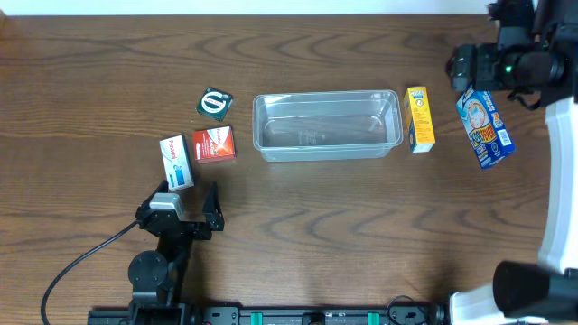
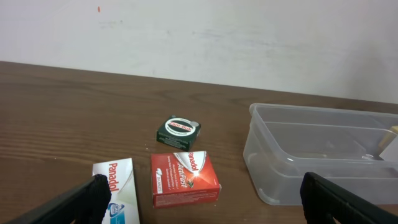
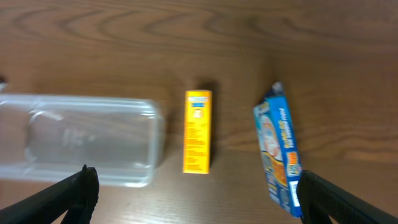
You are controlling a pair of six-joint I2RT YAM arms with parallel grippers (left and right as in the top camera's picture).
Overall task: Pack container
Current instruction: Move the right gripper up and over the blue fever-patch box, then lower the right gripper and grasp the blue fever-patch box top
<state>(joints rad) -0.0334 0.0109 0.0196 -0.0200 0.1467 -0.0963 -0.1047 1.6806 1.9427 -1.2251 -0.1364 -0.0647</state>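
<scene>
Dark wooden desk, clear rectangular plastic container apparently empty. Left end effector and right end effector gape, holding nothing; straddle the white-and-blue cardboard box squarely before you close.

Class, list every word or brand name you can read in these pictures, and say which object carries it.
"Panadol": on the white and blue box.
Red box: white lettering, too blurred to read with certainty.
Dark green box: oval red and white label, unreadable.
Yellow box: print too small to read.
Blue box: lettering blurred, unreadable.
</scene>
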